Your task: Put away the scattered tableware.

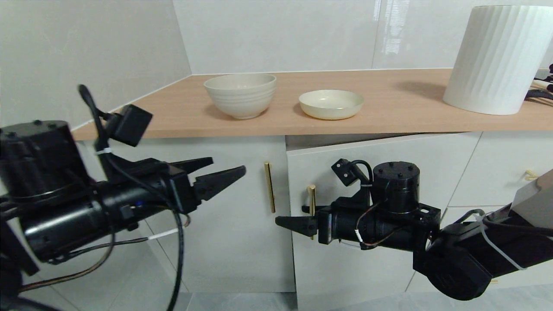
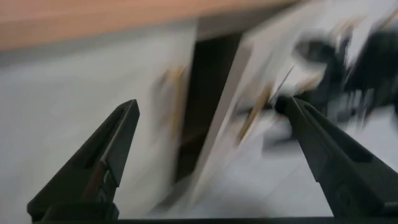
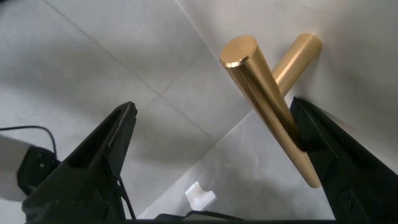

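Indoors, deep bowl, wooden countertop, tiled walls

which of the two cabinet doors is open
The right door, its gold handle at the right end effector; it stands ajar, the left door is shut.

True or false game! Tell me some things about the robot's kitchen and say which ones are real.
Two bowls, a deep bowl and a shallow bowl, sit on the counter. True.
The right cupboard door is shut tight. False: the right cupboard door stands slightly ajar.
The right claw holds a bowl. False: the right claw is open at the gold handle.
The left claw is open. True.
The white ribbed container is on the floor. False: the white ribbed container stands on the counter.
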